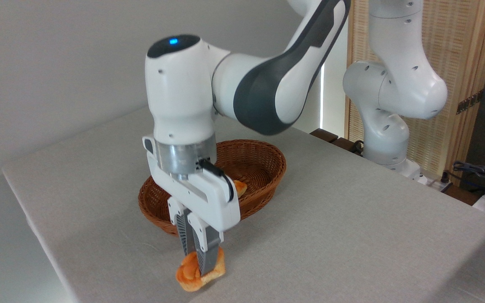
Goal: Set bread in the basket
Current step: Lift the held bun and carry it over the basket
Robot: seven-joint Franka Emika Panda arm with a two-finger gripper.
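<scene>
Orange-golden bread (193, 274) pinched between the end effector (197, 264) fingers, just before the wicker basket (263, 168).

The scene is bright and evenly lit by soft daylight, with a thin overexposed strip of window (322, 101) behind the arm (267, 80), only faint soft shadows on the table (352, 219), a sharp focus overall and slight blur at the far right edge.
</scene>
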